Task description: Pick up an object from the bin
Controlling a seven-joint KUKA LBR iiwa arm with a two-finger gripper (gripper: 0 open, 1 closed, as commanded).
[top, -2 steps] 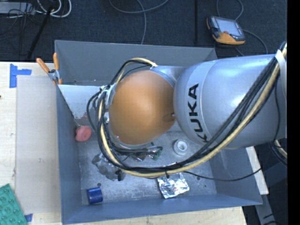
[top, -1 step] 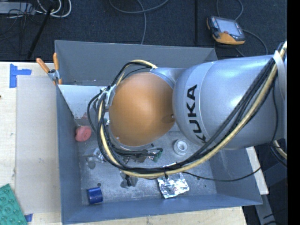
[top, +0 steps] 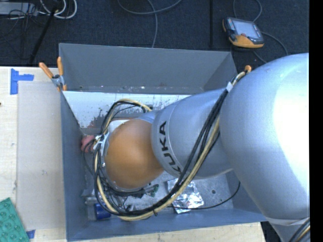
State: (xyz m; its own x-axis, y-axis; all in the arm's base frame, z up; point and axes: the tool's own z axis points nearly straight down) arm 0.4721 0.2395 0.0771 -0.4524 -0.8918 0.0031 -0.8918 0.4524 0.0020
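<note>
your grey bin sits on a light wooden table, a dark floor strewn with cables beyond it. the arm reaches in from the right, its orange cover over the bin's left middle (you cannot tell the gripper's state beneath it). nearest lie a pink thing, a blue thing and crumpled foil.

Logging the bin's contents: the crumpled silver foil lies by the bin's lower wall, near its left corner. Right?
Wrong side. In the camera view the crumpled silver foil lies by the bin's lower wall, but toward the right; a small blue thing sits near the left corner.
</note>
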